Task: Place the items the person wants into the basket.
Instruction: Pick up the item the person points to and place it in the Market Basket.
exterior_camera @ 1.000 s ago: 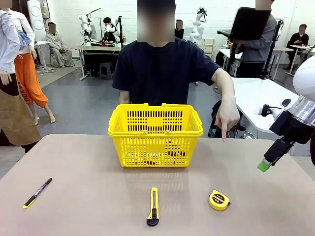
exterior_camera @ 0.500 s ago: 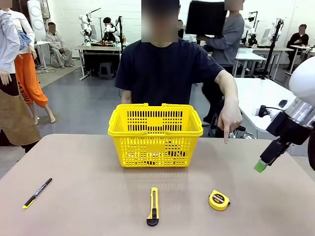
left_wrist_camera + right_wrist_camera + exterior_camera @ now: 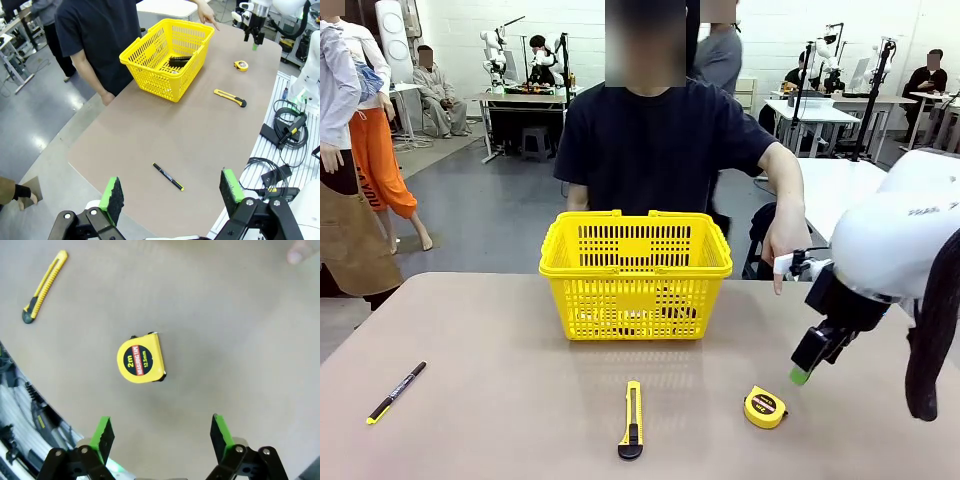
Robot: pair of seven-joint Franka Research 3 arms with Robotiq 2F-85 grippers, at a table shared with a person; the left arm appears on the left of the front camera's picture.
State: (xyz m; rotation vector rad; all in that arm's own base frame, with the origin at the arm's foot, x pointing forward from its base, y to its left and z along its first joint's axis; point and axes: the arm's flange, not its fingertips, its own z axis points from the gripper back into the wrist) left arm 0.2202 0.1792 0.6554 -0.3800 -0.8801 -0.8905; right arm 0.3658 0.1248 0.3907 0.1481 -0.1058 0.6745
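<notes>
Front view: the right gripper [image 3: 804,365] has swung inward, now hovering just at 2 o'clock of the tape measure [image 3: 765,407], where the person's hand [image 3: 784,244] points; pickup looks next.

Left wrist view: left gripper [image 3: 172,197] wide, empty; yellow basket [image 3: 150,65] at 12 o'clock.

Right wrist view: jaws wide above the tape measure on the bare tan table [image 3: 240,330].
</notes>
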